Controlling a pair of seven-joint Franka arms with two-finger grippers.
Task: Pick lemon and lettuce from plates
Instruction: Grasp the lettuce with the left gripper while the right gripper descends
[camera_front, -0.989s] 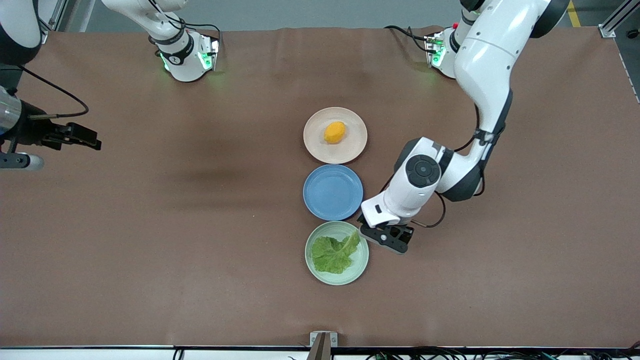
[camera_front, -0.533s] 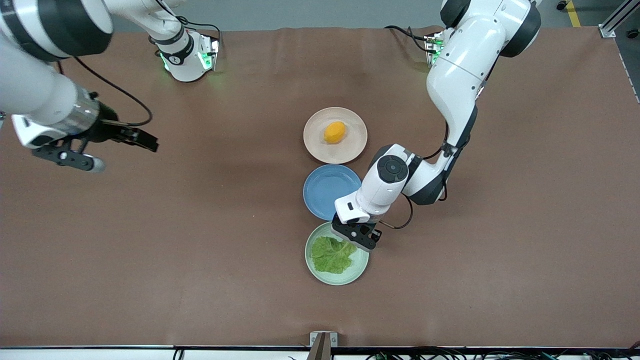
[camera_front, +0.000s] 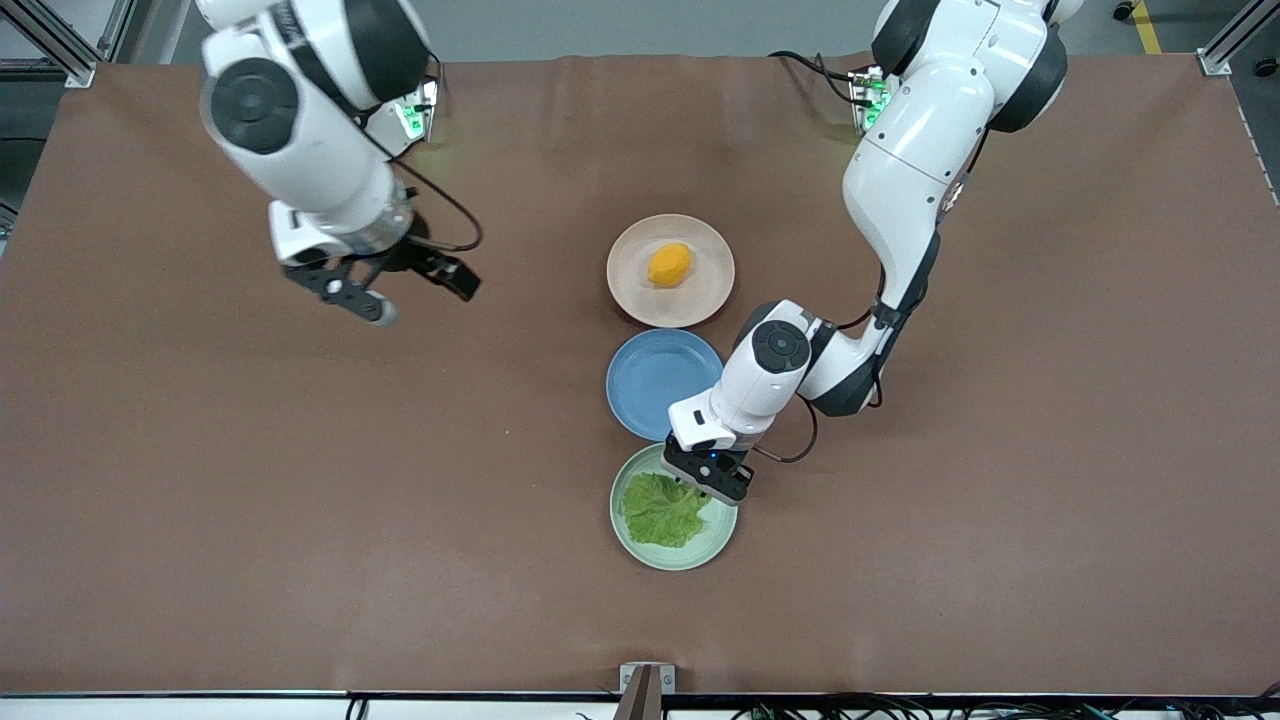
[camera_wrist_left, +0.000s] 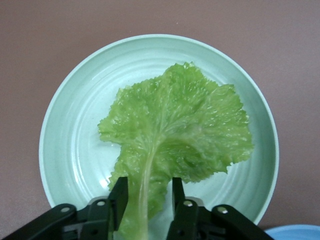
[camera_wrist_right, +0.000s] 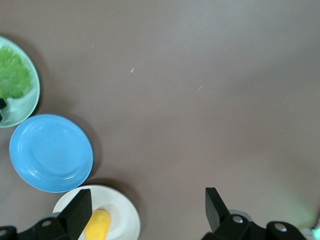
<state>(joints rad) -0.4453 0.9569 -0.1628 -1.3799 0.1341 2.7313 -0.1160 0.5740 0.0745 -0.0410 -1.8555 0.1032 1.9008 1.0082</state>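
Note:
The lettuce (camera_front: 660, 512) (camera_wrist_left: 175, 125) lies flat on the mint green plate (camera_front: 720, 540) (camera_wrist_left: 70, 150), the plate nearest the front camera. My left gripper (camera_front: 705, 490) (camera_wrist_left: 147, 192) is down at the leaf's stem end. Its jaws straddle the pale rib, partly closed; one finger touches the leaf edge and a gap shows at the other. The lemon (camera_front: 669, 264) (camera_wrist_right: 96, 225) rests on the pink-beige plate (camera_front: 625, 290) (camera_wrist_right: 125, 220). My right gripper (camera_front: 420, 297) (camera_wrist_right: 147, 207) hangs wide open and empty over bare table, toward the right arm's end from the lemon plate.
A blue plate (camera_front: 650, 385) (camera_wrist_right: 50, 152) with nothing on it sits between the two task plates, all three in a row. The left arm's forearm reaches over the table beside the blue plate. Brown mat covers the table.
My left gripper moved over the green plate and its jaws narrowed around the lettuce stem. The right arm swung in from the table's end toward the lemon plate, gripper still open.

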